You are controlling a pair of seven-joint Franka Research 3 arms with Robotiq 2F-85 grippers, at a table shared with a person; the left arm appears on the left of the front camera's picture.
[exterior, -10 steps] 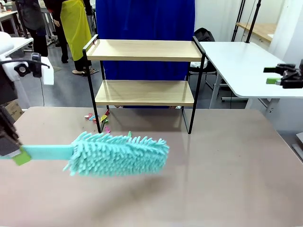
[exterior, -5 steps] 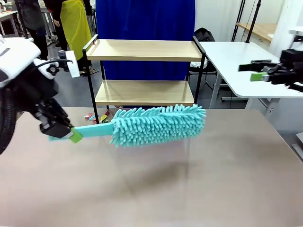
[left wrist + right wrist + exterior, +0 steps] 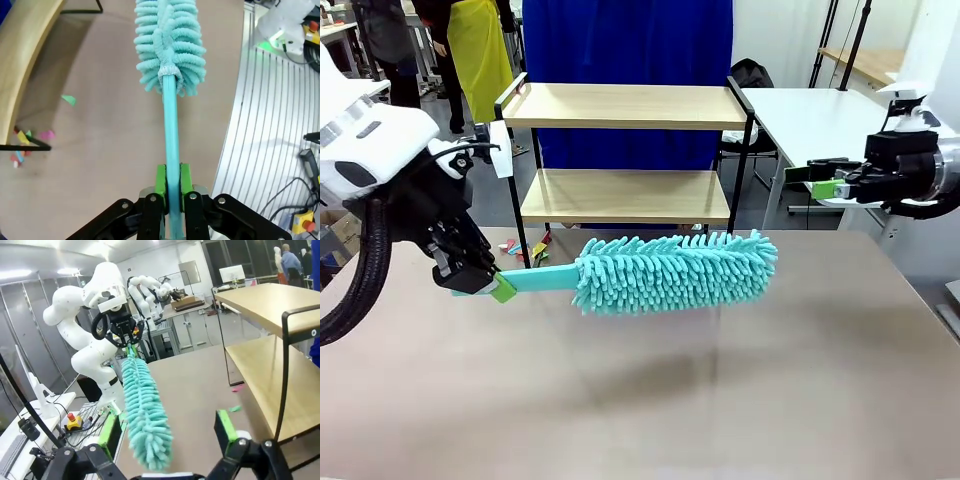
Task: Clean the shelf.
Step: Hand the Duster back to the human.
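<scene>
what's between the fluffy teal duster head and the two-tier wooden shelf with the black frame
Bare brown tabletop with scattered coloured scraps near the shelf, seen in the front view; the fluffy teal duster head hangs off the board, held by the left gripper.

A beige surface (image 3: 800,380) fills the foreground; behind it hangs a deep blue curtain (image 3: 625,45); a white table (image 3: 825,135) stands to the right on a grey floor (image 3: 460,195); black tripod legs (image 3: 847,40) rise against a pale wall; small coloured scraps (image 3: 525,250) lie near the far edge.
</scene>
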